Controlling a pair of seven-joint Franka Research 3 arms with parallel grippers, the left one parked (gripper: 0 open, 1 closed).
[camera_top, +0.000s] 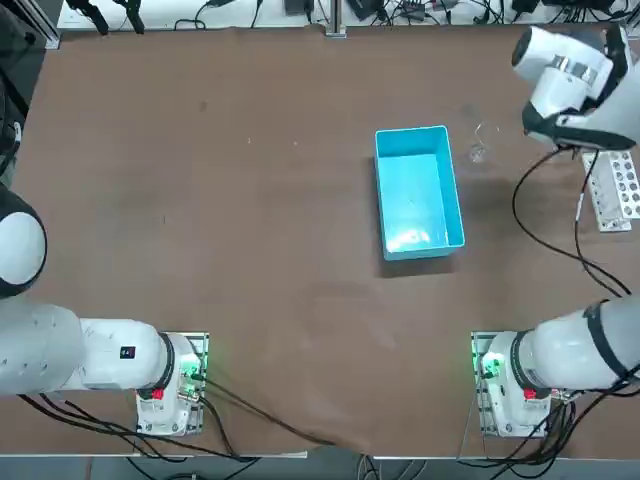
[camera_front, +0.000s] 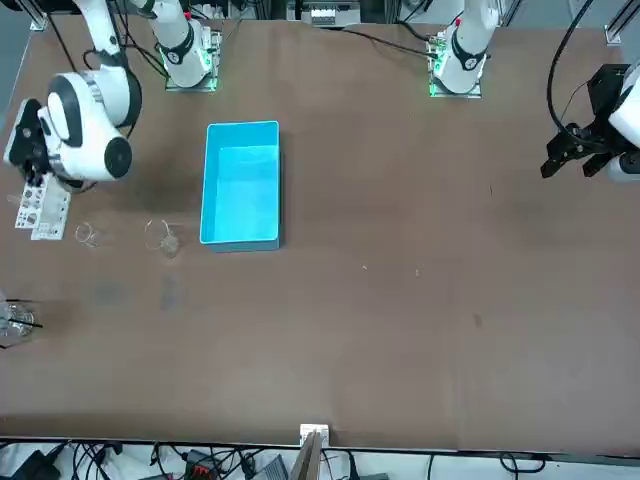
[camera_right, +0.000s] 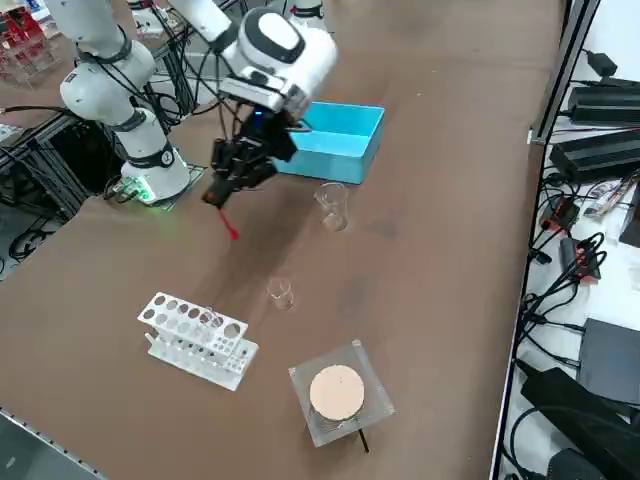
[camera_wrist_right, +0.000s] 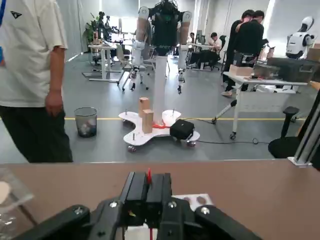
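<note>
Thin red rod (camera_right: 227, 222) pinched in my right gripper (camera_right: 220, 194), above brown table (camera_right: 430, 270) between white tube rack (camera_right: 195, 338) and blue plastic bin (camera_right: 345, 135); pickup looks done, rod unplaced.

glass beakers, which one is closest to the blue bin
The larger beaker, just off a corner of the blue bin; the smaller beaker stands farther away, nearer the tube rack. The right gripper, shut on a red stick, hangs beside the bin.

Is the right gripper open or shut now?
Shut. The right gripper is closed on a thin red stick, whose tip shows between the fingers in the wrist view, above the table.
</note>
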